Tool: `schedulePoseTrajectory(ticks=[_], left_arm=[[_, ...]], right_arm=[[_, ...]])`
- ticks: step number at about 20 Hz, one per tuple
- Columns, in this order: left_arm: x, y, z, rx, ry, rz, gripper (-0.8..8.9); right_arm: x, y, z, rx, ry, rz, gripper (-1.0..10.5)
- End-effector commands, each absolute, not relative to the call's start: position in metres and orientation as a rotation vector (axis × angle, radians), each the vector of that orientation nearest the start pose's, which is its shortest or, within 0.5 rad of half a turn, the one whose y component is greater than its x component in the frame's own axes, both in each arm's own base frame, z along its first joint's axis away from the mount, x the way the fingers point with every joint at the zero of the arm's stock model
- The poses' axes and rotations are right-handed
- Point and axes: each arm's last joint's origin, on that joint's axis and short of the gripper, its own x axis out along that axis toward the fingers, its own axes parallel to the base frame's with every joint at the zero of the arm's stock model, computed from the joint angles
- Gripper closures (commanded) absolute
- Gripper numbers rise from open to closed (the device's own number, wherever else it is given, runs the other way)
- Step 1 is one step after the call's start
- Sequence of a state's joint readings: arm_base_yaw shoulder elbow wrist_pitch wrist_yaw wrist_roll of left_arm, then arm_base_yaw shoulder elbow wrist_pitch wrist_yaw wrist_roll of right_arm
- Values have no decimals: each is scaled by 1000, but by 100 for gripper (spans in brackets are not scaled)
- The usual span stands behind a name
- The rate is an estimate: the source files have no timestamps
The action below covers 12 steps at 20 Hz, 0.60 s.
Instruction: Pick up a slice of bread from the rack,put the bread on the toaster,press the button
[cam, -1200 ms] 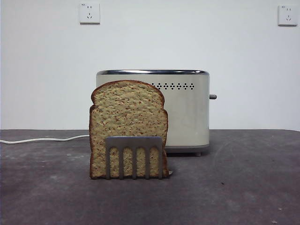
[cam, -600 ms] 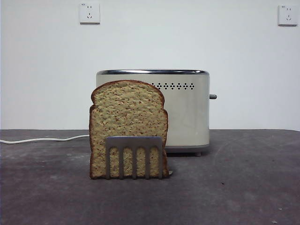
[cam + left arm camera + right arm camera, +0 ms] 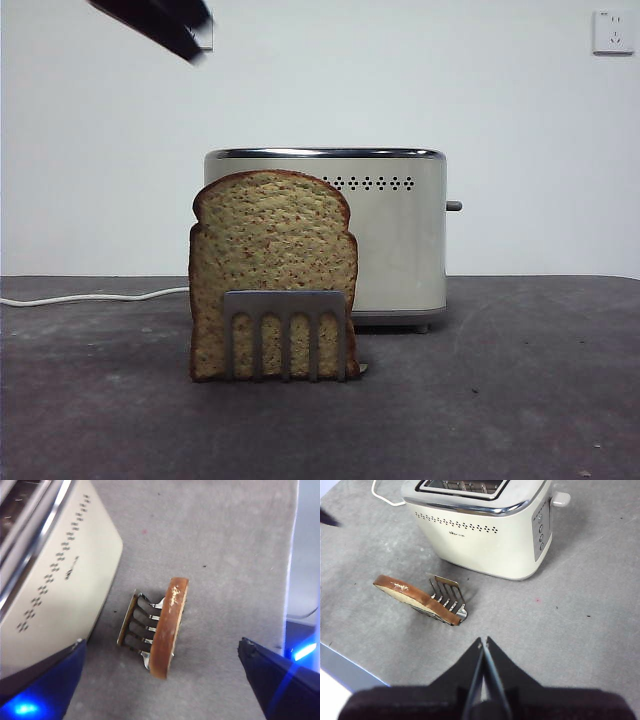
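Observation:
The slice of bread (image 3: 272,262) stands upright in the rack (image 3: 287,330), in front of the toaster (image 3: 400,240). The button (image 3: 454,206) sticks out of the toaster's right side. My left gripper (image 3: 161,645) is open, high above the bread (image 3: 169,625) and the rack (image 3: 135,626), with its jaws wide apart on either side of them. Its dark tip shows at the top left of the front view (image 3: 185,35). My right gripper (image 3: 483,641) is shut and empty, held back above the table, apart from the bread (image 3: 410,596), the toaster (image 3: 485,535) and the button (image 3: 560,498).
A white cable (image 3: 90,297) runs along the table behind the bread to the left. The toaster's slots (image 3: 462,485) are open on top. The table's near edge (image 3: 350,672) lies some way in front of the rack. A wall socket (image 3: 610,32) is at the back right.
A dark gripper tip has come into the front view at the top left, where only the wall showed before. The bread, rack and toaster have not moved.

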State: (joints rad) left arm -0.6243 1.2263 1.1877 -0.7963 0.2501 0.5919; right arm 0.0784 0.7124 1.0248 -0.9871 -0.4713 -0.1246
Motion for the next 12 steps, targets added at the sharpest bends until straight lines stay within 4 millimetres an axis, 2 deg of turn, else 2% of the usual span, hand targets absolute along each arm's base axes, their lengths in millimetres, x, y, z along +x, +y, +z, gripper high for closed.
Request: schedulePoseTrajectory(ticks=[1,4,8,12], left_arm=[[206,-166,313,773,584,-1093,275],[222,-185,290,820,627,-1112,275],[233,-196,270,842,675,-1113,290],[233,-198,267,849,685,-1117,673]], right_arm=[[107,22,350,7,629,574,958],[107,22,350,7,629,574,958],[107,22,350,7,629,574,958],[107,22,350,7,629,574,958]])
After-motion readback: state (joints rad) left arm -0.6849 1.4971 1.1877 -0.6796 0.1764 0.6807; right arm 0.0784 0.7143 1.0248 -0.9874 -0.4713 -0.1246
